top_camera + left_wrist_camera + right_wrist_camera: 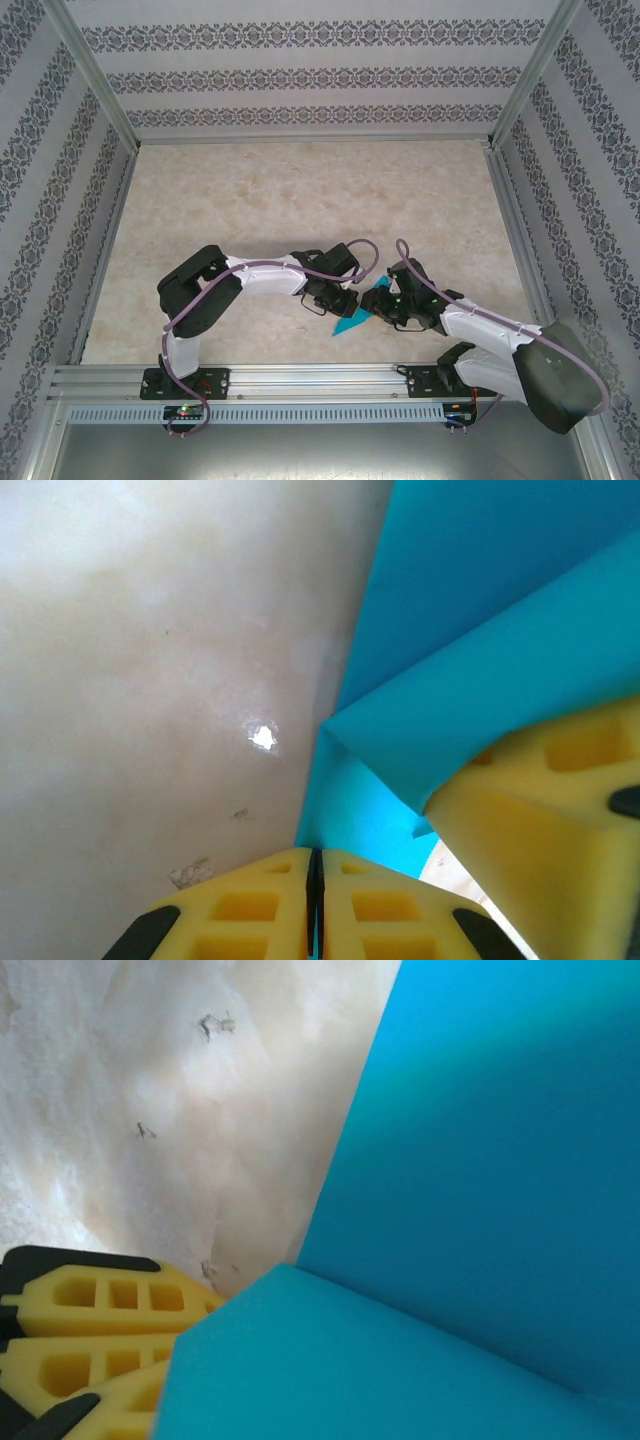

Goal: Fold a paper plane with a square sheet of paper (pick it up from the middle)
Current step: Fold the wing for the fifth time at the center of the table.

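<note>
Mid-fold, near centre of the pale beige marbled table (300, 190). The thin, matte teal-blue sheet of paper (357, 313) lay between the two arms close to the near edge, no longer a flat square: the top view showed a narrow, slanted shape with a point toward the near left. The left wrist view showed one flap (500, 680) folded over a lower layer along a straight crease. The left gripper (313, 905) came at it from the left, its yellow pads pressed together. The sheet ran up to the seam between them, so I judged it pinched on the paper. The right gripper (393, 306) sat at the sheet's right side, and one of its yellow fingers (560, 810) was touching the folded flap. Its jaws were apart, not closed on paper. Judged step: a diagonal or wing fold being pressed down, not yet a finished dart. The next move would call for one gripper to hold the sheet still while the other draws the free flap over and flattens the crease without tearing the sheet. Hard to read: in the right wrist view, paper covered most of the frame. A stack of yellow fingers (100, 1305) at near left was cut off, and I could not say which arm each belonged to. The grippers hid the sheet's middle from above.
</note>
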Controlling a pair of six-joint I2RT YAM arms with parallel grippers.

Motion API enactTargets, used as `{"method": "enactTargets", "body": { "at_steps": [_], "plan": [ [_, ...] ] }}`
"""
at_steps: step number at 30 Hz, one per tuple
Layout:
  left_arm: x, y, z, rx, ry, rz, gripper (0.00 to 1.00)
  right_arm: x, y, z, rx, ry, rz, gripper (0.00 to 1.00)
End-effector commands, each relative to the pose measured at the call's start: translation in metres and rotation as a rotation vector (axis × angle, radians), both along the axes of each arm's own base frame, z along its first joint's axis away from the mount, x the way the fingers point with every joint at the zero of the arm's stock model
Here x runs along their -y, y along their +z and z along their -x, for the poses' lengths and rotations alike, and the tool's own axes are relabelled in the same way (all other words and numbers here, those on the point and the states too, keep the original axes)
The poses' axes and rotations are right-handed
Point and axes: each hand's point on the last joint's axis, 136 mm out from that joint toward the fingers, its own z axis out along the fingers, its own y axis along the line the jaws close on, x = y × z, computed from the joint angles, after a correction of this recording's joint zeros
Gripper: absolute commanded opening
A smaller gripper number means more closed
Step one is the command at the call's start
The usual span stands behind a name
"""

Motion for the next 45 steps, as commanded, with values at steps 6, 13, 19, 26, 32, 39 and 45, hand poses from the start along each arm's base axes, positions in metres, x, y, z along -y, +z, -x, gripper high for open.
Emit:
{"method": "enactTargets", "body": {
  "at_steps": [6, 13, 19, 26, 32, 39, 45],
  "plan": [
    [-0.003, -0.012, -0.002, -0.01, -0.005, -0.021, 0.12, 0.011, -0.001, 0.011, -0.045, -0.025, 0.043, 0.36],
    [0.002, 0.0, -0.003, -0.001, -0.007, 0.013, 0.12, 0.0, -0.003, 0.006, -0.044, -0.021, 0.014, 0.25],
    [0.004, 0.013, -0.003, 0.011, -0.012, 0.044, 0.13, -0.003, 0.001, 0.002, -0.031, -0.021, 0.01, 0.19],
    [0.003, 0.014, -0.004, 0.021, -0.015, 0.037, 0.13, 0.002, 0.008, 0.005, -0.024, -0.02, 0.019, 0.25],
    [0.002, 0.012, -0.004, 0.019, -0.012, 0.035, 0.14, 0.004, 0.013, 0.003, -0.011, -0.027, 0.02, 0.25],
    [0.001, 0.014, -0.004, 0.02, -0.012, 0.036, 0.14, 0.0, 0.016, -0.005, 0.008, -0.034, -0.008, 0.26],
    [0.004, 0.024, -0.005, 0.031, -0.011, 0.059, 0.16, -0.007, 0.015, -0.01, 0.01, -0.036, -0.059, 0.19]
  ]
}}
